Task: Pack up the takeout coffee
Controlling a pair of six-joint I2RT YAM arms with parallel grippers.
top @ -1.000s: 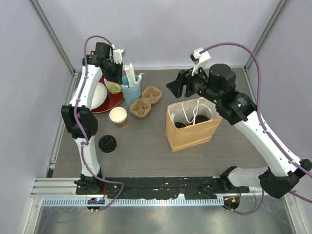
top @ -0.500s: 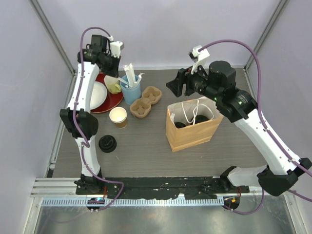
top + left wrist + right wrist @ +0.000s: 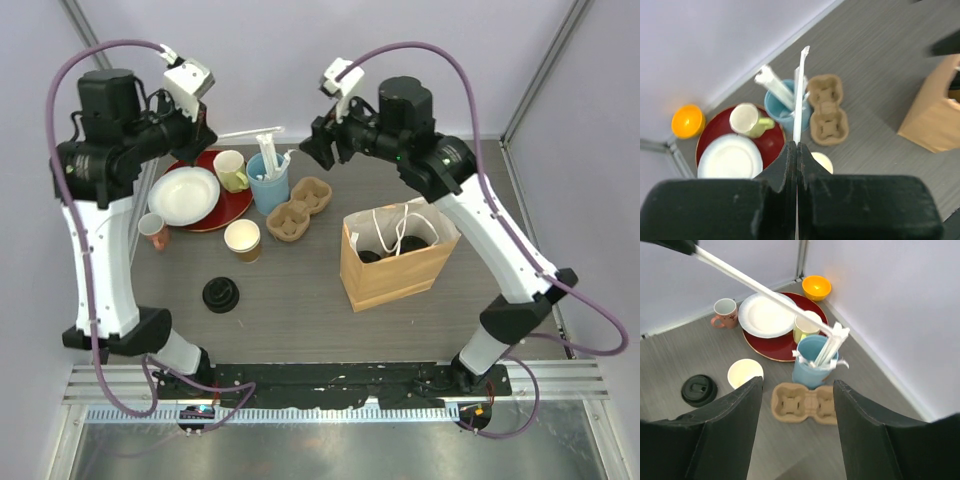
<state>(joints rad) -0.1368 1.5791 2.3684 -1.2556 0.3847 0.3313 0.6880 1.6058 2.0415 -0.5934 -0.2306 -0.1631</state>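
The left end effector is high up and pressed together on a long white stick. The stick's far end is near the tops of the other sticks in the blue cup. The right end effector is spread wide and holds nothing. It hangs over the brown cup tray.

One paper coffee cup stands open on the surface, just beside the red plate. A black lid lies apart from it, closer to the arms. Dark lids show inside the paper bag.
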